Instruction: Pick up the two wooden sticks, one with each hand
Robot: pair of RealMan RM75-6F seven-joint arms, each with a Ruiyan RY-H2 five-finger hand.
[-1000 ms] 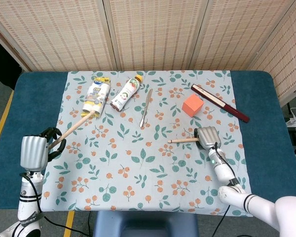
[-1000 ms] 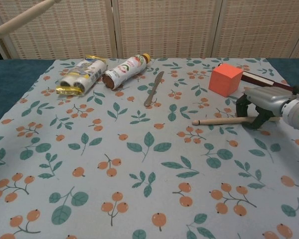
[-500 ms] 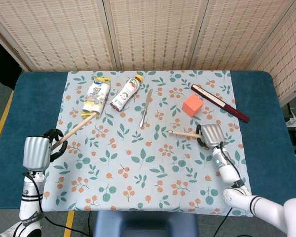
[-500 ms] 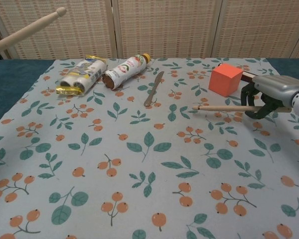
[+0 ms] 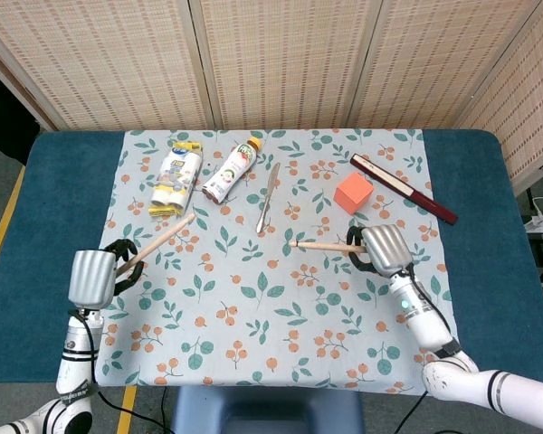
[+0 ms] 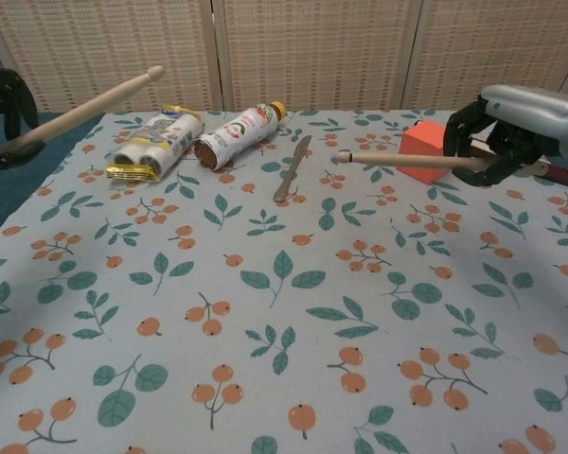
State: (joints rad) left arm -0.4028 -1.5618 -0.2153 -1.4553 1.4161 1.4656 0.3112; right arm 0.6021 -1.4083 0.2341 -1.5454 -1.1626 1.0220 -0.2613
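Observation:
Both wooden sticks are off the table. My left hand point(image 5: 94, 276) point(image 6: 2, 102) grips one stick point(image 5: 160, 240) point(image 6: 90, 108) by its near end; the stick slants up and to the right, its rounded tip over the cloth's left part. My right hand point(image 5: 383, 250) point(image 6: 513, 121) grips the other stick point(image 5: 321, 245) point(image 6: 407, 161), which points left, nearly level, in front of the orange cube point(image 5: 353, 193) point(image 6: 422, 144).
On the floral cloth point(image 5: 281, 298) lie a yellow-white packet point(image 5: 176, 175) point(image 6: 154, 143), a lying bottle point(image 5: 232, 169) point(image 6: 239, 134), a metal knife point(image 5: 267, 196) point(image 6: 292, 167) and, at the right, a dark red bar point(image 5: 403, 188). Blue table shows to the left and right of the cloth.
The right hand has risen with its stick; the left hand has sunk with its own. The right stick left the cloth and moved up and left. The left hand and its stick shifted right, towards the cloth.

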